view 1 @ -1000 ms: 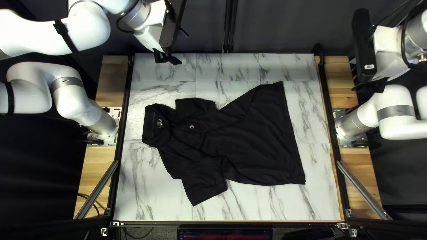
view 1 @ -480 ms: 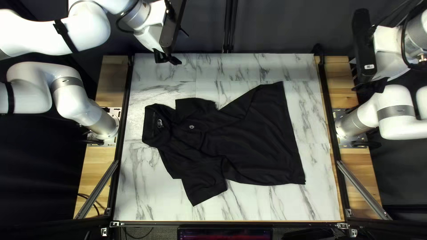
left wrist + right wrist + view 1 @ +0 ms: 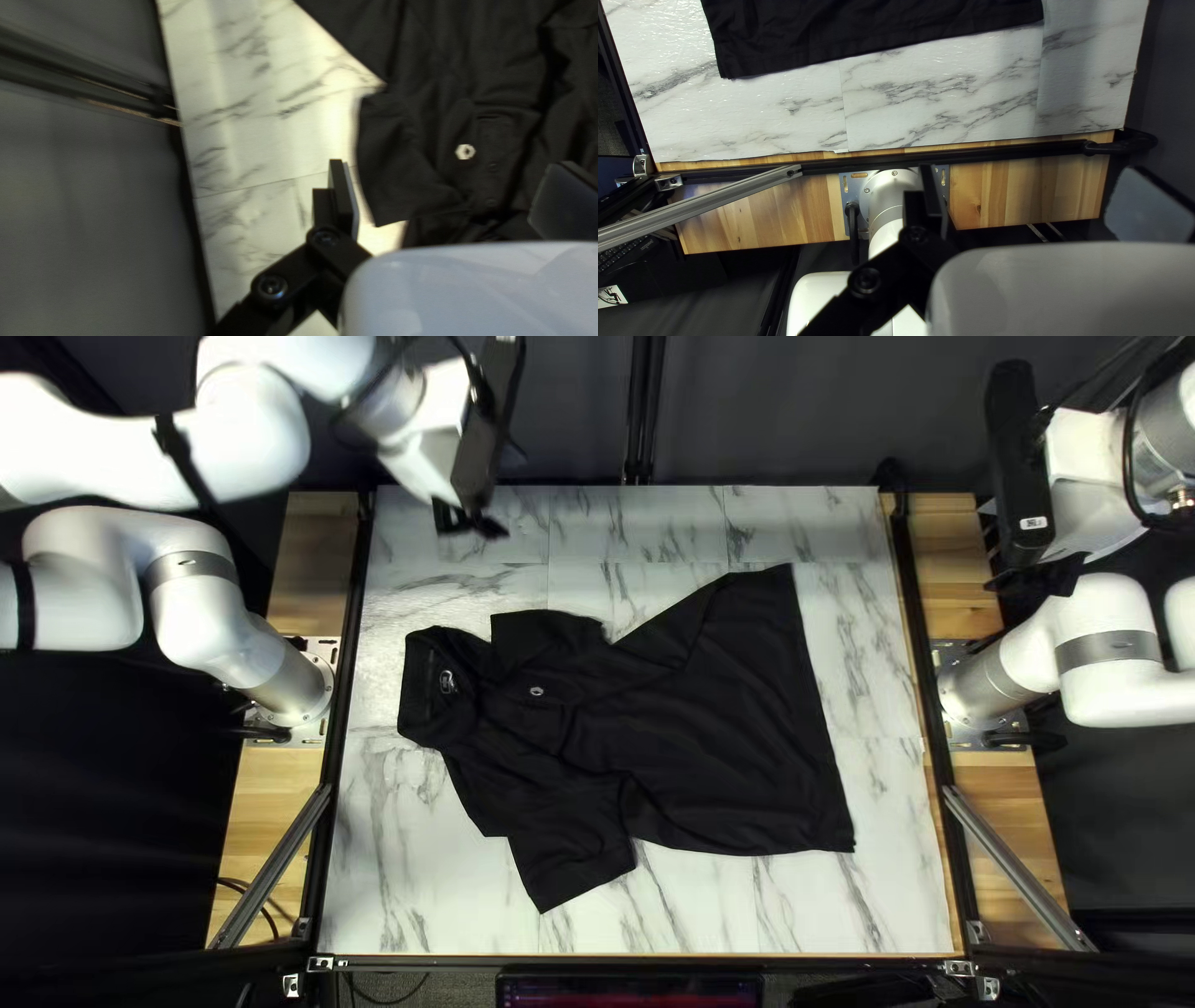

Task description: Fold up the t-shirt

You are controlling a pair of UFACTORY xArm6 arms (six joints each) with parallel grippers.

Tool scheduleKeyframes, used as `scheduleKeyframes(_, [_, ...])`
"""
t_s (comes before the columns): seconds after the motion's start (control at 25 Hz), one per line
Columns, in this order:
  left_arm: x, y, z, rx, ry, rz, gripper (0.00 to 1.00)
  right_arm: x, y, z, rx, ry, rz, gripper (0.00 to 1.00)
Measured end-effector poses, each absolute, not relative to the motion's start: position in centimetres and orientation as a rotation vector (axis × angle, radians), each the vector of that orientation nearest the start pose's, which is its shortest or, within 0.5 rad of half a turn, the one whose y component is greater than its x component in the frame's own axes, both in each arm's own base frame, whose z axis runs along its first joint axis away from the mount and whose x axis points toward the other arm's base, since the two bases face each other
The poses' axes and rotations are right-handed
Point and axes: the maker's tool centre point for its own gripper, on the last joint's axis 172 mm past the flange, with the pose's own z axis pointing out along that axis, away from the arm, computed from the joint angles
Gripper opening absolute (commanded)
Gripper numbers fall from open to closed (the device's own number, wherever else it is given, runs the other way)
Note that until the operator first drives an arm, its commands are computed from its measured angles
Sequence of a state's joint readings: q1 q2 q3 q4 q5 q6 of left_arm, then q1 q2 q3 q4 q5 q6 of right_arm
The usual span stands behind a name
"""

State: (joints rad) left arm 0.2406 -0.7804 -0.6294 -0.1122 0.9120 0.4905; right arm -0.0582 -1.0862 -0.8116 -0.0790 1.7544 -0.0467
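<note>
This looks like a robotics lab, with no household furnishing about it: 2 white jointed arms, the left arm (image 3: 206, 604) and the right arm (image 3: 1102, 641), stand on metal plates fixed to wooden boards (image 3: 268, 803) at either side of a marble-patterned bench (image 3: 647, 523). Black rails (image 3: 939, 747) edge the bench, and 2 slanting metal braces (image 3: 271, 869) meet them near its front corners. A dark curtain (image 3: 797, 411) hangs behind, a screen (image 3: 629, 991) sits at the near edge, and the right wrist view shows a keyboard (image 3: 624, 254).
</note>
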Motion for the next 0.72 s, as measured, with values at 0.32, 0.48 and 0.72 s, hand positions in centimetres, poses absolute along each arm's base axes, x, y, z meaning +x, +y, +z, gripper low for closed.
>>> scheduleKeyframes(0.32, [40.7,-3.3,25.3,-2.940,0.257,-0.628,1.00,18.4,-3.3,37.6,-3.217,0.051,-0.224,1.00])
scheduleKeyframes(0.48, [41.7,-9.4,19.4,-2.954,0.277,-0.543,1.00,18.4,-3.3,37.6,-3.217,0.051,-0.224,1.00])
scheduleKeyframes(0.72, [41.8,-13.3,17.8,-2.941,0.291,-0.507,1.00,18.4,-3.3,37.6,-3.217,0.051,-0.224,1.00])
